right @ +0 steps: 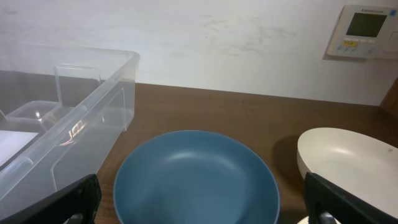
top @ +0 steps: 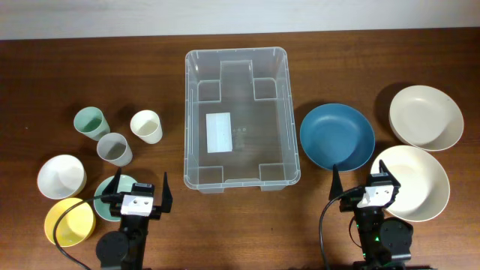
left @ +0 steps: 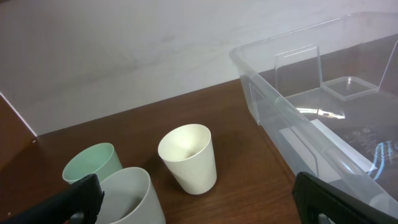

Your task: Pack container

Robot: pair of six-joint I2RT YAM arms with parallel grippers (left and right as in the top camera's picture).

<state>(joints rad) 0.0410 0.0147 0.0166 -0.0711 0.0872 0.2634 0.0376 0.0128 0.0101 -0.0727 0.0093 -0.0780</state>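
Note:
The clear plastic container [top: 238, 116] stands at the table's middle with a white label on its base and nothing inside; it also shows in the left wrist view [left: 323, 112] and the right wrist view [right: 56, 124]. To its left stand a green cup [top: 90, 122], a grey cup [top: 114, 148] and a cream cup [top: 146, 126]. To its right lie a blue bowl [top: 337, 136] and two cream bowls [top: 425, 116] [top: 412, 182]. My left gripper [top: 139, 193] is open and empty near the front edge, in front of the cups. My right gripper [top: 367, 187] is open and empty just in front of the blue bowl [right: 196, 180].
A white bowl [top: 61, 176], a yellow bowl [top: 69, 222] and a green bowl [top: 112, 196], partly under the left gripper, sit at the front left. A wall thermostat [right: 364, 31] shows in the right wrist view.

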